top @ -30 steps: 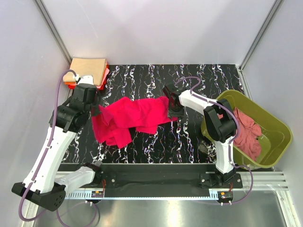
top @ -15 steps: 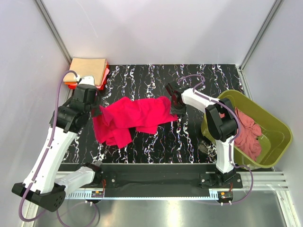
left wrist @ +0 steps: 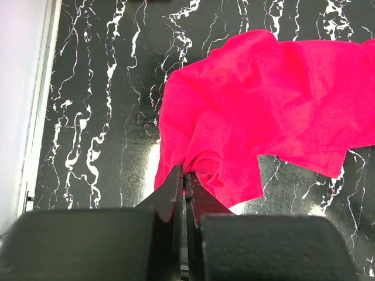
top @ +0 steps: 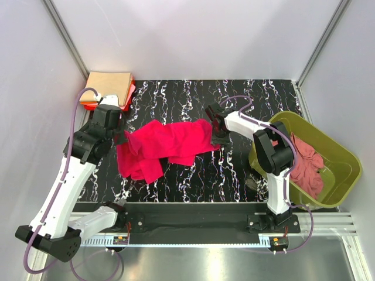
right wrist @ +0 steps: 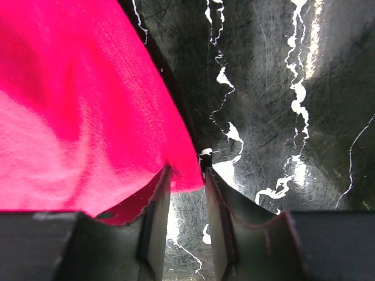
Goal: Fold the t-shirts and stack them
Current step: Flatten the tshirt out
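Left gripper pinching the crimson shirt, right gripper closing on its edge

Our left gripper [left wrist: 184,182] is clamped on the crimson t-shirt [top: 167,146]; our right gripper [right wrist: 186,175] is closing on its hem. Over the last second the right end stayed about where it was as the right gripper began closing on it. We cannot see the shirt's collar or sleeves.

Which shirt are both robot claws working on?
The bright crimson-pink shirt, spread across the middle of the table. The left claw pinches one end and the right claw is closing on the other. The others sit folded in the corner or bunched in the green tub.
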`<state>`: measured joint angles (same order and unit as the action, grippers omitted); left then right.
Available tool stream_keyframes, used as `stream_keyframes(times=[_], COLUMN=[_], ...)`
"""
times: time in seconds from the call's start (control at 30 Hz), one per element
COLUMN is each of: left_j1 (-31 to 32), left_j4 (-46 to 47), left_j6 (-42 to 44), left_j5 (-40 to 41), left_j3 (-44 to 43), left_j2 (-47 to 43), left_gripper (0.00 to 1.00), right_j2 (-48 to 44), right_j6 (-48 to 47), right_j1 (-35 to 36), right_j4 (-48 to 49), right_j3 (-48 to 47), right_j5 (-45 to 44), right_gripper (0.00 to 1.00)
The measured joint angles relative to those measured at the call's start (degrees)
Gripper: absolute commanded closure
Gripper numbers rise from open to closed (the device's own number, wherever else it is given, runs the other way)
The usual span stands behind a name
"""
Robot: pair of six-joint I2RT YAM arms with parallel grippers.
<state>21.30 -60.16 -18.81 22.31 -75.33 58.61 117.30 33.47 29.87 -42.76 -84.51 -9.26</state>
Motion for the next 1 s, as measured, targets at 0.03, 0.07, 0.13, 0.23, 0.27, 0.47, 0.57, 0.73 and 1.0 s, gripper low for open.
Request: stream_keyframes(times=[0.03,0.07,0.13,0.23,0.27,0.47,0.57,0.73,1.0], left_j1=[0.0,0.0,0.0,0.0,0.0,0.0,0.0,0.0,0.0], left_j4=[0.1,0.2,0.3,0.4,0.5,0.9,0.5,2.9,4.3], left_j6=[0.0,0.0,0.0,0.0,0.1,1.4,3.1,6.1,5.7], left_j5=[-0.1,-0.2,-0.5,-0.9,-1.0,-1.6,-1.2,-0.7,-6.0], left_j3=[0.0,0.0,0.0,0.1,0.3,-0.3,-7.0,-22.8,-29.4], left_j2=[0.0,0.0,-0.1,-0.2,-0.4,0.7,5.4,11.6,1.1], left_gripper=[1.0,1.0,1.0,1.0,1.0,1.0,1.0,1.0,1.0], right_j2=[0.0,0.0,0.0,0.0,0.0,-1.2,-3.5,-11.4,-38.3], right_j6=[0.0,0.0,0.0,-0.2,-0.1,-1.3,-2.1,-2.6,-0.7], right_j1=[0.0,0.0,0.0,0.0,0.0,-0.1,-0.2,-0.9,-1.6], right_j4=[0.1,0.1,0.3,0.7,1.0,-3.5,-9.4,-17.1,-22.1], right_j3=[0.0,0.0,0.1,0.2,0.3,-1.9,-9.3,-31.1,-37.7], right_j5=[0.2,0.3,0.4,0.8,0.9,-0.6,-2.6,-7.8,-9.3], right_gripper=[0.65,0.66,0.69,0.88,0.96,1.0,1.0,1.0,1.0])
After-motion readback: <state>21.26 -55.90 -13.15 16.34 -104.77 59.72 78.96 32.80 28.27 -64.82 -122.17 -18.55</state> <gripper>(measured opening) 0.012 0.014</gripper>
